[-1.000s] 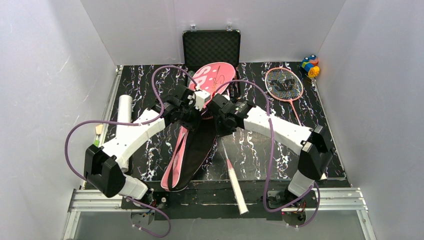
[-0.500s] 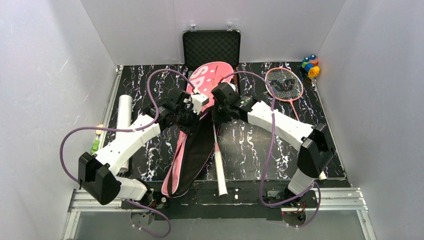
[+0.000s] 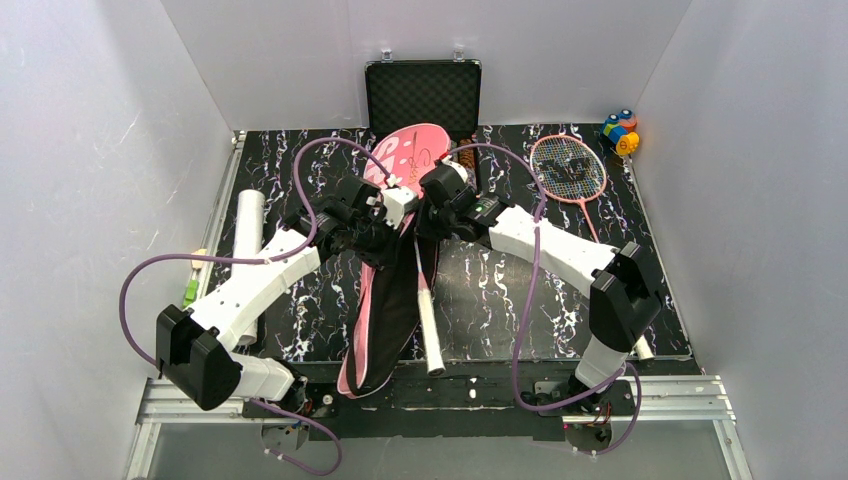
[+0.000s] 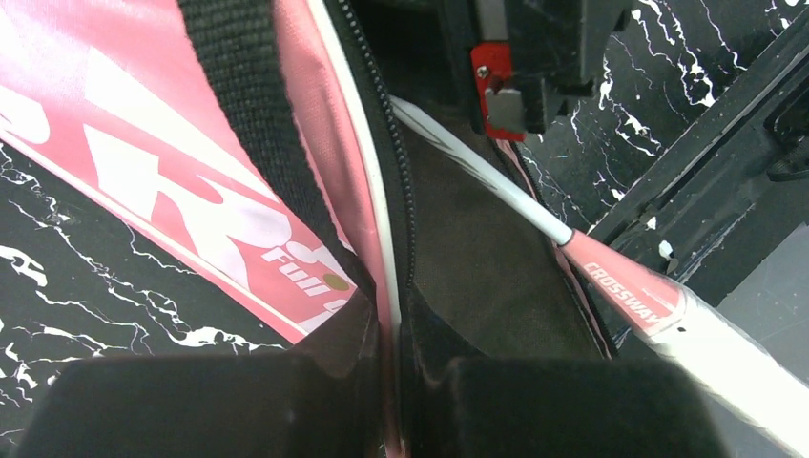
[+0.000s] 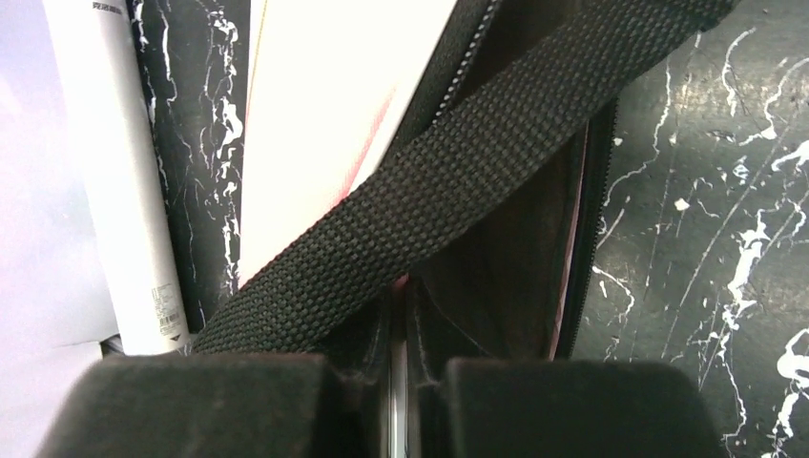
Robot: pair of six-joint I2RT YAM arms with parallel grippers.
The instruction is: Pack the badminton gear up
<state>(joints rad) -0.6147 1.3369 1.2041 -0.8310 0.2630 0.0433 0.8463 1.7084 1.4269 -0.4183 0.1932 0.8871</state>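
Far left on the dark surface point(image 3: 500, 290): a long white tube point(image 3: 247, 228), lying alone. In the middle, a pink cover point(image 3: 405, 160) with big white letters and a black strap point(image 5: 458, 181), zipped open, dark inside, pinched tight at the edge by the left hand point(image 4: 393, 377). Beside it, the right hand point(image 5: 399, 382) clenched on a thin racket point(image 3: 428, 330), shaft inside the cover, white handle toward the near edge; further right, a second racket point(image 3: 568, 168), lying flat, well apart.
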